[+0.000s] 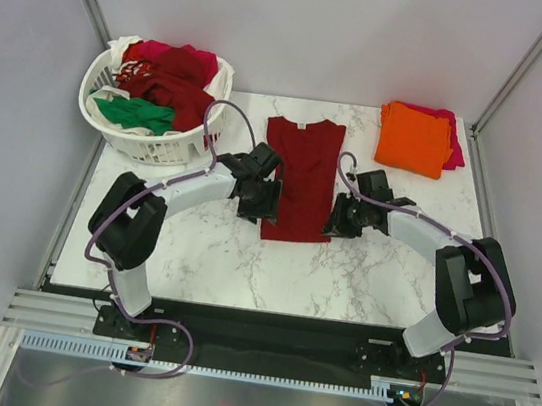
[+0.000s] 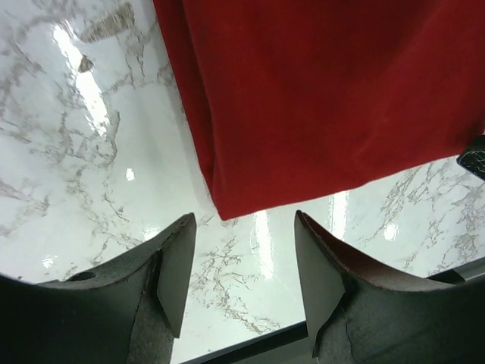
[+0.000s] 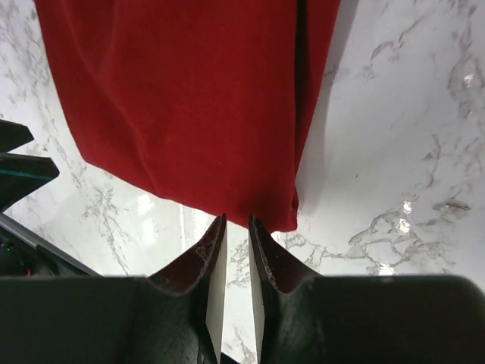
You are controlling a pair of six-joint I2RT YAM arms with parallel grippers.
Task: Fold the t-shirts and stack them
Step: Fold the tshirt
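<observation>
Dark red cotton t-shirt (image 1: 301, 172), folded to a long strip: lay at frame centre on the white marbled worktop (image 1: 203, 254). Orange folded t-shirt (image 1: 411, 137) sat upon a magenta t-shirt (image 1: 453, 148), upper right. White plastic lattice basket (image 1: 173, 149) held heaped shirts (image 1: 162, 77), upper left. Both groups showed in the top view only. Left claw (image 2: 244, 218): stood part open, empty, just short of the hem corner. Right claw (image 3: 237, 220): was narrowed to a slit at the hem. Even its wrist view could not tell whether it gripped cloth.
</observation>
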